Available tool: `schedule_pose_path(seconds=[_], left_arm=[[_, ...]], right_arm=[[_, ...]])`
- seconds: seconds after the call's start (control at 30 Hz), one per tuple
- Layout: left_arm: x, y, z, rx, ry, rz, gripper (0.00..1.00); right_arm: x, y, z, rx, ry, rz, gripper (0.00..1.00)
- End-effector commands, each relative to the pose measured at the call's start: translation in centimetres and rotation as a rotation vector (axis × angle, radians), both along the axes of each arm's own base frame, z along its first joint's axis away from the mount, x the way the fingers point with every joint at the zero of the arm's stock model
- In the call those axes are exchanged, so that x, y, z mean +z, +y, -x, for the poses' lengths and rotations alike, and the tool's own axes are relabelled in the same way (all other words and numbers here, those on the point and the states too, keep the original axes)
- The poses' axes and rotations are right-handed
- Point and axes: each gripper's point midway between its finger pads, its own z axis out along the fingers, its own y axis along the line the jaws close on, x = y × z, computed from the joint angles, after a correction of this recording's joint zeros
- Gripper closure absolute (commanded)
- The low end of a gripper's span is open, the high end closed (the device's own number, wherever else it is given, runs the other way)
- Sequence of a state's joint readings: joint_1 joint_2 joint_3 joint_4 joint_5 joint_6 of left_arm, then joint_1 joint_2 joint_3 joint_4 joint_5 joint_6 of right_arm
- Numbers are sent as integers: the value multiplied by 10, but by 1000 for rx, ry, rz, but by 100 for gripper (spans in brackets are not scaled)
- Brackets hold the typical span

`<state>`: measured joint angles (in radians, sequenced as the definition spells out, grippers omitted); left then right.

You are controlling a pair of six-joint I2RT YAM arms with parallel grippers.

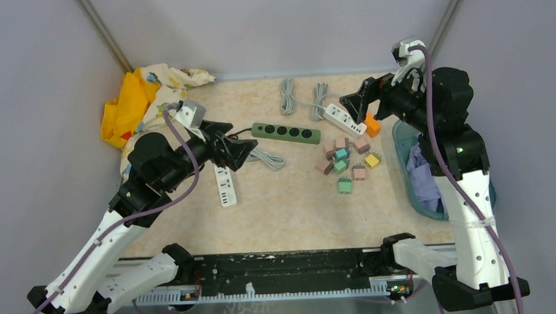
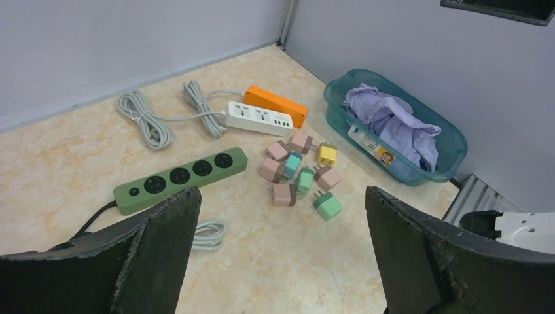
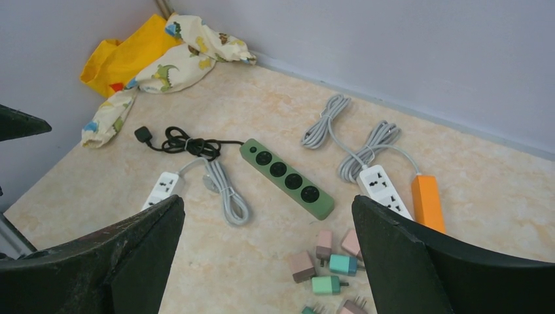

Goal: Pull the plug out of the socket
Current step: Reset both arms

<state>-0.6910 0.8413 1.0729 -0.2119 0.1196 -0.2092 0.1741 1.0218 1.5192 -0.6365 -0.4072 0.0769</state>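
Note:
Several loose plugs (image 1: 346, 161), pink, teal, green and yellow, lie in a cluster on the table; they also show in the left wrist view (image 2: 301, 173) and the right wrist view (image 3: 327, 261). A green power strip (image 1: 285, 132) (image 2: 180, 176) (image 3: 286, 178) has empty sockets. A white strip (image 1: 225, 185) (image 3: 162, 190) lies at the left, another white strip (image 1: 346, 118) (image 2: 260, 118) beside an orange strip (image 1: 372, 124) (image 2: 276, 104). I see no plug seated in any socket. My left gripper (image 1: 245, 150) (image 2: 281, 216) and right gripper (image 1: 361, 105) (image 3: 268, 199) hover open and empty.
A teal basket (image 1: 399, 134) (image 2: 458, 140) with purple cloth stands at the right. A yellow and dinosaur-print cloth (image 1: 145, 99) (image 3: 150, 59) lies at the back left. Coiled grey cables (image 1: 287, 96) and a black cable (image 3: 186, 140) lie near the strips.

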Motion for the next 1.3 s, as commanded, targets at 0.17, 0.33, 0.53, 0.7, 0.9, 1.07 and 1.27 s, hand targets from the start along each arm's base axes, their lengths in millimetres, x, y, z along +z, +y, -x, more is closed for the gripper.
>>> schedule_pose_path(seconds=[0.17, 0.33, 0.53, 0.7, 0.9, 1.07, 1.27], left_arm=[[0, 8, -11, 62, -19, -58, 0], [-10, 12, -15, 88, 12, -104, 0], [-3, 17, -10, 96, 11, -88, 0], [8, 20, -6, 97, -5, -64, 0], [13, 21, -5, 98, -9, -51, 0], [13, 19, -1, 78, -3, -30, 0], [11, 18, 4, 61, -8, 3, 0]], right_arm=[[4, -7, -9, -38, -22, 23, 1], [3, -2, -14, -22, -5, 12, 1], [10, -2, -15, -21, -13, 10, 1], [12, -2, -16, -25, -16, 9, 1], [15, -2, -14, -24, -24, 3, 1], [15, -4, -9, -30, -31, -3, 1], [11, -5, -9, -35, -23, 2, 1]])
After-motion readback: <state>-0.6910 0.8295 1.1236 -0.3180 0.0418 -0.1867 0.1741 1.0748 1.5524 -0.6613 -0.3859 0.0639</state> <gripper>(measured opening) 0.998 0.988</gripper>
